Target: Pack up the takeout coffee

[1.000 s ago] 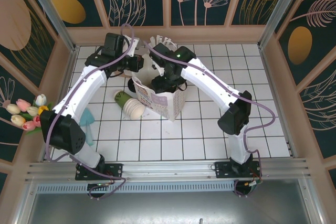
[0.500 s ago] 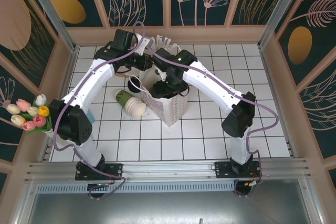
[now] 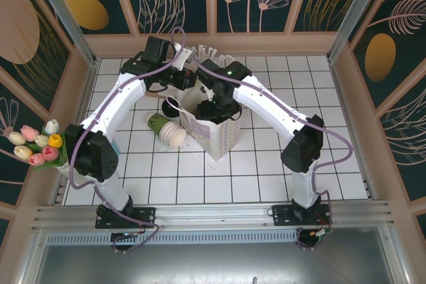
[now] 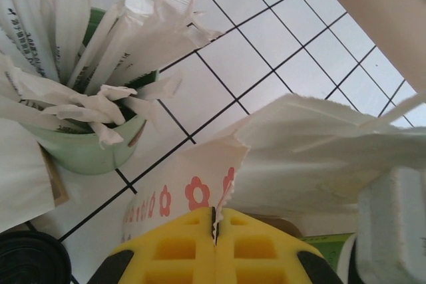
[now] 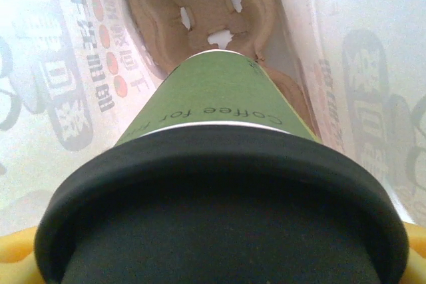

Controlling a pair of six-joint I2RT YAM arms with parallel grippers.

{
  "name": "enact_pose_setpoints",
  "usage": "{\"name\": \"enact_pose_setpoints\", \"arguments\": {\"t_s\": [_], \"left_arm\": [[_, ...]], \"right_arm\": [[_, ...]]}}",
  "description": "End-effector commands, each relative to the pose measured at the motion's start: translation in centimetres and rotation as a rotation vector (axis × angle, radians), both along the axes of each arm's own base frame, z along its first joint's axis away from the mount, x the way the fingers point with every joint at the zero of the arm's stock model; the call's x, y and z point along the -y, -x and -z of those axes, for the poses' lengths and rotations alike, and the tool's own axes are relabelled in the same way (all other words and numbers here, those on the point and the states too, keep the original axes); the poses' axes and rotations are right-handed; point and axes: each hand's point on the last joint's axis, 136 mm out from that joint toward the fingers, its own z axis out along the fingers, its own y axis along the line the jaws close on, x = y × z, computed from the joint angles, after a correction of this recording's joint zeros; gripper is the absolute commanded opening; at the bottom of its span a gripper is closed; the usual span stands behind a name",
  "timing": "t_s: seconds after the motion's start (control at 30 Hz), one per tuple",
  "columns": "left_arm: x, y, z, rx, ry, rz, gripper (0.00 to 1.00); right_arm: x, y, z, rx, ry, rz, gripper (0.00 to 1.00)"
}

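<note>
The takeout coffee (image 5: 213,108) sits inside the paper bag (image 5: 53,64), its long axis running straight away from the right wrist camera; the black lid (image 5: 219,224) is nearest, and the base points down at the brown pulp carrier (image 5: 200,4) on the bag's floor. The right end effector (image 5: 216,261) clasps it wide at the lid, with yellow fingertips (image 5: 12,257) on either side. From overhead, the bag stands upright between both arms, with stacked cups (image 3: 166,131) lying beside it. The left end effector (image 4: 214,241) is pinched tight on the bag's torn rim, near the straw holder (image 4: 86,154) on the tiled surface (image 4: 266,44).
</note>
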Motion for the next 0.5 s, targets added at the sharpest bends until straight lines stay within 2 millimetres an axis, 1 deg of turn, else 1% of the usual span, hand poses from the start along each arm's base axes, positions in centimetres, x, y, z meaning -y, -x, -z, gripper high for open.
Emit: {"name": "enact_pose_setpoints", "arguments": {"t_s": [0.0,0.07,0.1,0.17,0.27,0.4,0.47], "left_arm": [[0.6,0.9,0.3,-0.019,0.028,0.037,0.00],[0.9,1.2,0.4,-0.027,0.040,0.049,0.00],[1.1,1.3,0.5,-0.030,0.044,0.056,0.00],[1.2,1.4,0.5,-0.029,0.047,0.059,0.00],[0.8,1.1,0.8,-0.019,0.025,0.043,0.00],[0.6,0.4,0.9,-0.019,0.000,0.015,0.00],[0.6,-0.1,0.6,-0.008,0.001,-0.002,0.00]], "right_arm": [[-0.8,-0.7,-0.3,0.002,-0.007,0.003,0.53],[-1.5,-1.2,-0.8,0.018,-0.029,-0.005,0.53],[-1.5,-1.5,-0.8,0.023,-0.026,-0.007,0.54],[-1.4,-1.8,0.0,0.018,-0.007,-0.009,0.54],[-0.6,-1.7,1.5,-0.004,0.041,-0.007,0.54],[0.9,-0.8,2.2,-0.021,0.083,0.013,0.54],[1.5,-0.3,2.4,-0.031,0.097,0.023,0.54]]}}
